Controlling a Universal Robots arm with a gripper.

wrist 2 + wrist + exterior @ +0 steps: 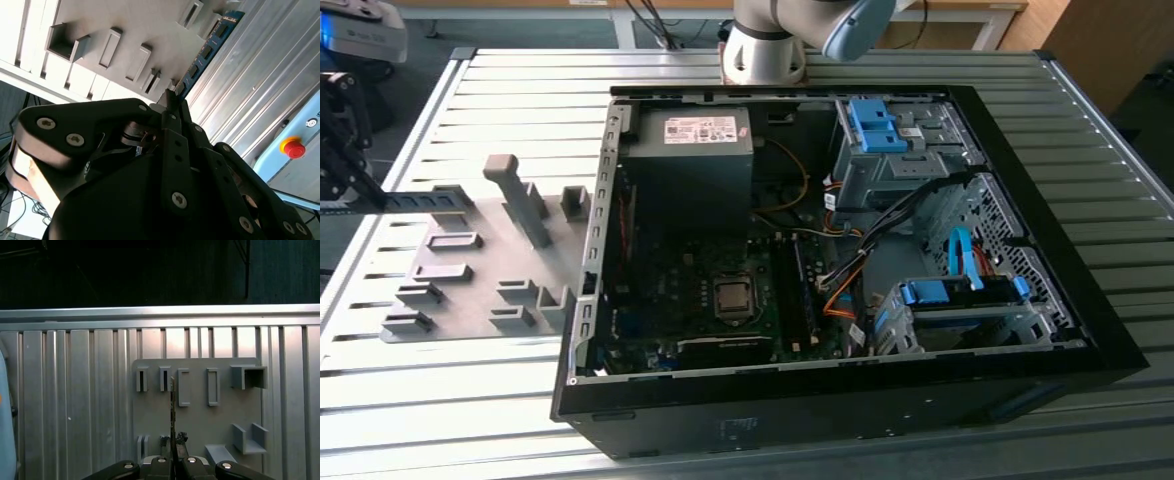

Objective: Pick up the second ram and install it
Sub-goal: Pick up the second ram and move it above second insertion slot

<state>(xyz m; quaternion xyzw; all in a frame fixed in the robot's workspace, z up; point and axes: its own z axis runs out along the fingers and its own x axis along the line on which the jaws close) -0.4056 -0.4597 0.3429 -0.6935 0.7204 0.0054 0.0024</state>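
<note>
Gripper [172, 100] clamped on ram [210, 45] by its end, stick edge-on in first wrist view, over the grey fixture [200, 425] on the worktop [75, 405]. Risk: end-only grip, so ram may pivot/slip, then meet the slot [791, 290] in the case [854, 420] skewed & jam or crack.
</note>
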